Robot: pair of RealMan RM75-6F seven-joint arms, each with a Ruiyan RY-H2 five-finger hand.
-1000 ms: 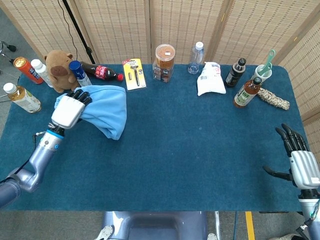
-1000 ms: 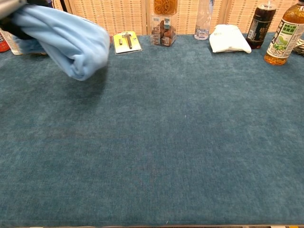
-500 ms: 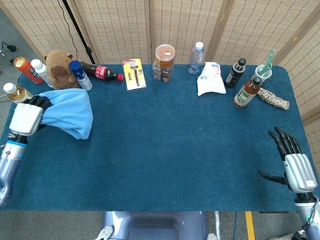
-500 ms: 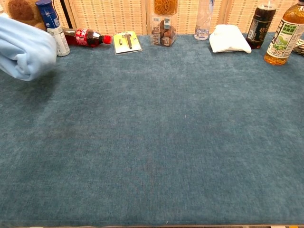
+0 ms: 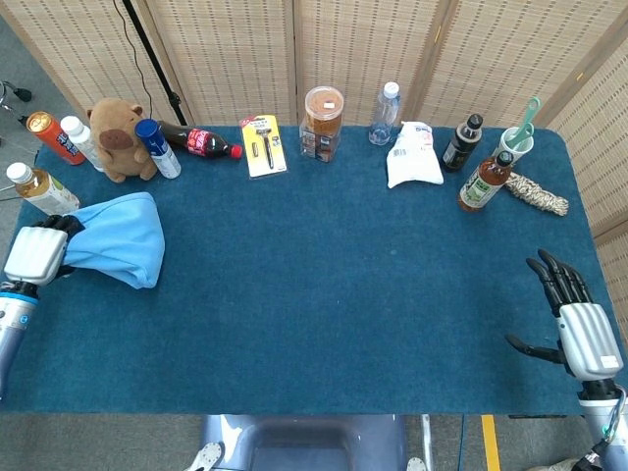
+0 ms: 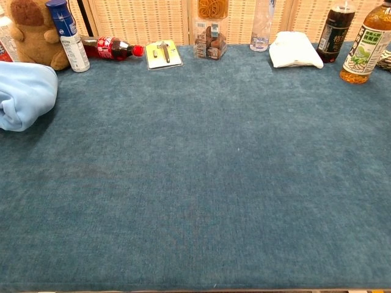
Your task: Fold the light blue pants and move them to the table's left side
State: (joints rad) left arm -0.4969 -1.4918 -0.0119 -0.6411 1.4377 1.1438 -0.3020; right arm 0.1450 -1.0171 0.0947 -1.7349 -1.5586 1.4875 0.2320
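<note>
My left hand (image 5: 35, 255) grips the folded light blue fabric pants (image 5: 116, 238).
They lie at the blue carpeted desk's (image 5: 343, 285) left edge; my right hand (image 5: 579, 324) hangs spread, holding nothing.

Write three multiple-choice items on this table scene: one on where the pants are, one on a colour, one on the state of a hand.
1. Where do the light blue pants lie?
A. at the table's left edge, below the plush toy
B. in the middle of the table
C. beside the white pouch

2. What colour is the cap of the cola bottle lying on its side?
A. green
B. red
C. white

3. What is the left hand doing?
A. hanging open above the table
B. pressing on the plush toy
C. holding the pants

Answers: 1 A, the bundle sits at the far left in both views. 2 B, the cap at its right end is red. 3 C, its fingers grip the edge of the cloth, while the right hand is open and holds nothing.
</note>
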